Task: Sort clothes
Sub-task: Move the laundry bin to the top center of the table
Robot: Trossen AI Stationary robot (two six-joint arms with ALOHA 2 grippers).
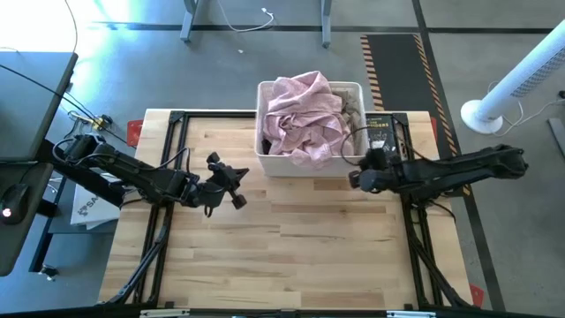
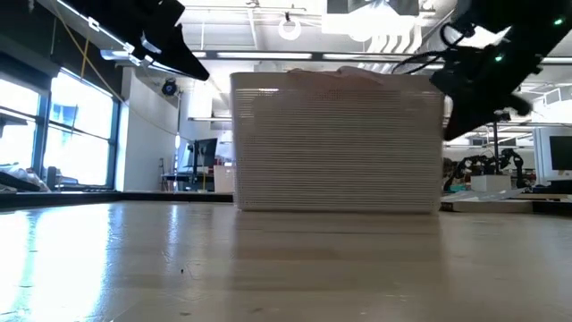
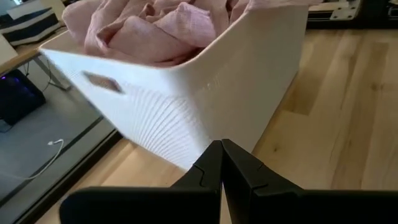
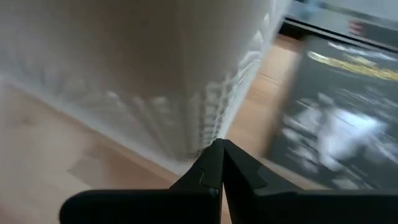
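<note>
A light pink garment (image 1: 305, 119) lies heaped on top in the white lattice-walled basket (image 1: 265, 141) at the table's far middle. It also shows in the left wrist view (image 3: 155, 28). A bit of beige cloth (image 1: 352, 112) shows at the basket's right side. A bit of dark cloth shows beneath the pink garment at the basket's left edge. My left gripper (image 1: 240, 178) hovers shut and empty above the table, near the basket's left near corner (image 3: 186, 93). My right gripper (image 1: 351, 179) hovers shut and empty by the basket's right near corner (image 4: 199, 93).
A dark printed sheet (image 1: 381, 132) lies on the table right of the basket, and shows in the right wrist view (image 4: 348, 118). Bare wooden tabletop (image 1: 291, 256) stretches in front of the basket. A white fan (image 1: 512, 88) stands on the floor beyond the table's right.
</note>
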